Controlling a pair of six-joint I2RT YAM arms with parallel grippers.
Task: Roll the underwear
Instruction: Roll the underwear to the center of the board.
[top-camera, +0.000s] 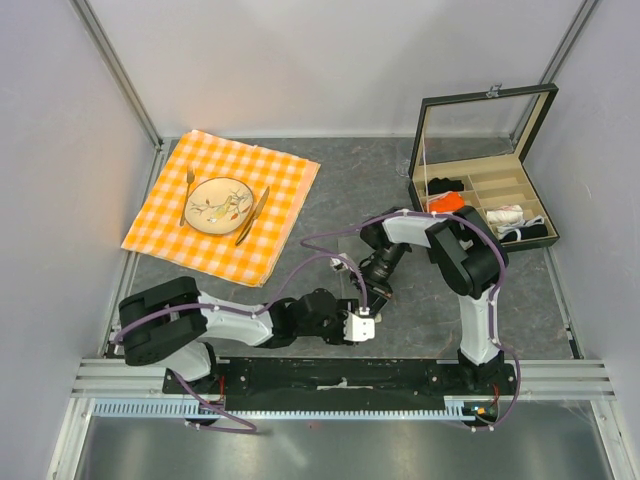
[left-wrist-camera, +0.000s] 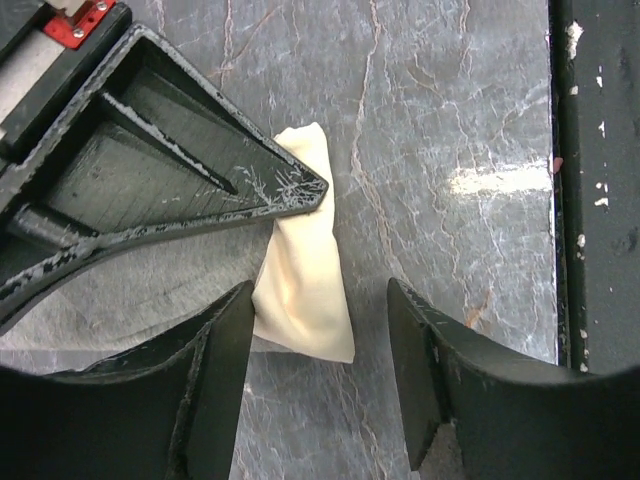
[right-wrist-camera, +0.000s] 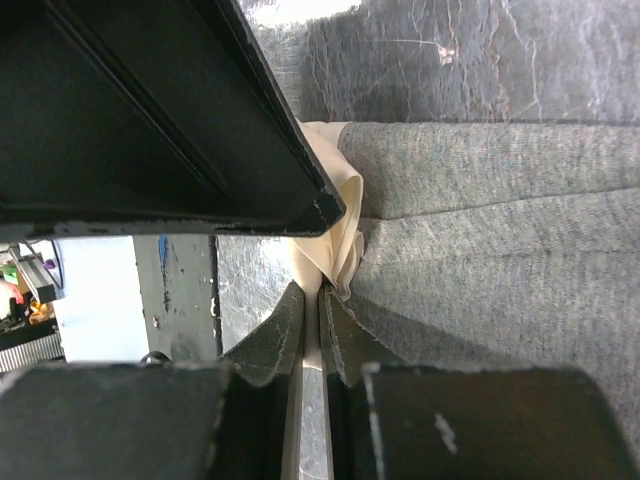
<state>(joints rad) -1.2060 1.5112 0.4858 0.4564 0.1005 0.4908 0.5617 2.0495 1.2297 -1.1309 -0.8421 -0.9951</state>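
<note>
**Roll tight and even**

Your right hand (right-wrist-camera: 311, 295) is pinched on the cream strip (left-wrist-camera: 305, 290) of the underwear (right-wrist-camera: 480, 200), which lies flat on the tabletop (left-wrist-camera: 450, 100). Your left hand (left-wrist-camera: 318, 300) is apart above that strip. Close it low, then turn both together.

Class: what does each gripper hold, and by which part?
The right gripper pinches the soft grey cloth underwear by its cream-white edge strip; left gripper is open, holding nothing.

The top camera looks down from high up at the whole table (top-camera: 330, 190), and each wrist camera sits very close behind its own fingers (left-wrist-camera: 200, 400), looking past their tips at the same cream strip (left-wrist-camera: 305, 290) of the underwear (right-wrist-camera: 500, 200).
</note>
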